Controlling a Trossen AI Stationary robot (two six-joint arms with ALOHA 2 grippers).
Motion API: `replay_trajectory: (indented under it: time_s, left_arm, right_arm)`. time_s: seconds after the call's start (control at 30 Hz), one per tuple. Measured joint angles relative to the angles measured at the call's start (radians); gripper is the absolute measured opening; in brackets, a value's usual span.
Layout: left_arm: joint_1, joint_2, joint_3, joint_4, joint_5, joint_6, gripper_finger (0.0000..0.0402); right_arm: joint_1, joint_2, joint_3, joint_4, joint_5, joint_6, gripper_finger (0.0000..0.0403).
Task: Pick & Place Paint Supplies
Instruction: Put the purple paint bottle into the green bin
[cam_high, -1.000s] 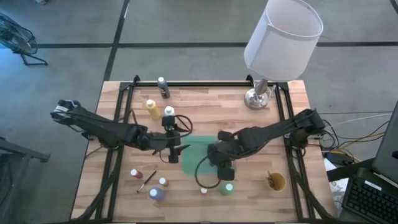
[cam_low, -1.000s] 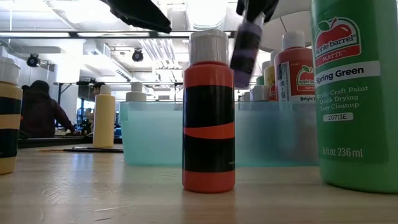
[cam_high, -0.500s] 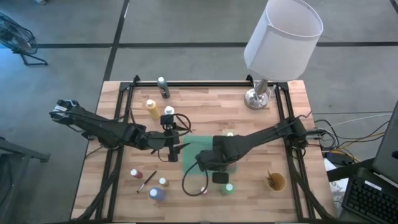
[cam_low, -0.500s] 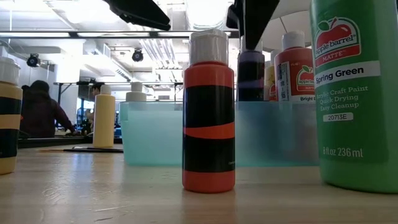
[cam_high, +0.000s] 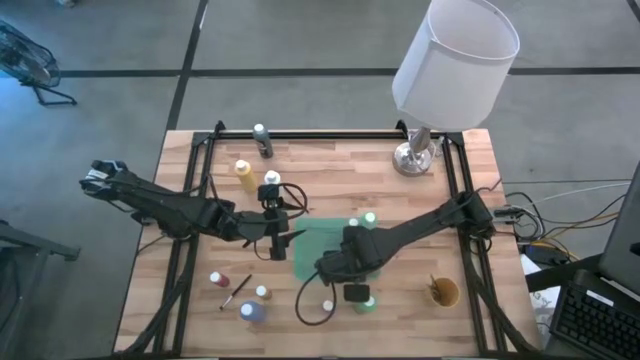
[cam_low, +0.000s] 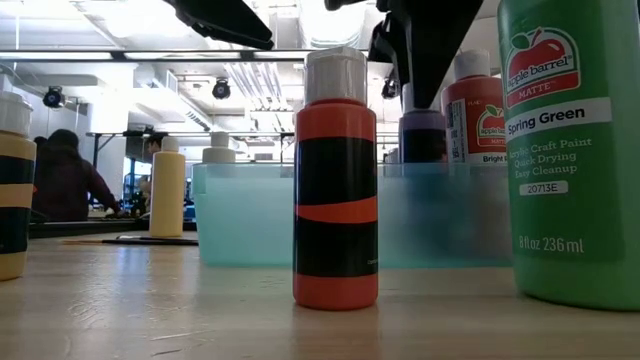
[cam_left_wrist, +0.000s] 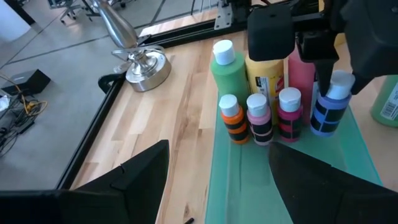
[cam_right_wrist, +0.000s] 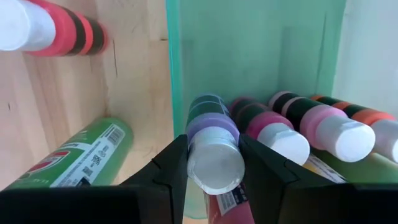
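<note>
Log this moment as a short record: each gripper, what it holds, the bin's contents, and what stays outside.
right gripper: shut on the purple bottle, held by its cap over the green bin
purple bottle: upright, low in the bin beside the row
left gripper: fingers open, empty, at the bin's left edge
bin row: orange, two pink, taller green, yellow and red behind
outside bin: big green bottle, orange bottle, brush
lamp: far right corner

My 2 arms are dark, slim and jointed, trailing black cables; my fingers (cam_right_wrist: 168, 180) are matte black wedges.
</note>
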Motion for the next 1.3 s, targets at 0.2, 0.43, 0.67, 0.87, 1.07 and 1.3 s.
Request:
replay_trajectory:
  time_s: [0.2, 0.43, 0.67, 0.87, 1.07, 1.3]
  left_arm:
    - [0.000, 0.000, 0.000, 0.000, 0.000, 0.000, 0.0277]
    - [0.000, 0.000, 0.000, 0.000, 0.000, -0.001, 0.0277]
    - [0.000, 0.000, 0.000, -0.010, 0.001, -0.005, 0.0277]
    - [0.000, 0.000, 0.000, -0.013, 0.001, -0.007, 0.0277]
    - [0.000, 0.000, 0.000, -0.017, 0.001, -0.008, 0.0277]
    - [0.000, 0.000, 0.000, -0.022, 0.001, -0.012, 0.0277]
  right_arm:
    - [0.000, 0.001, -0.001, 0.002, -0.001, -0.001, 0.0113]
    - [-0.004, 0.002, -0.009, 0.024, -0.001, 0.012, 0.0113]
    - [-0.015, 0.002, -0.072, 0.051, -0.013, 0.023, 0.0113]
    - [-0.018, 0.001, -0.079, 0.059, -0.021, 0.022, 0.0113]
    - [-0.021, 0.001, -0.086, 0.076, -0.032, 0.018, 0.0116]
    - [-0.023, 0.000, -0.095, 0.080, -0.049, 0.017, 0.0116]
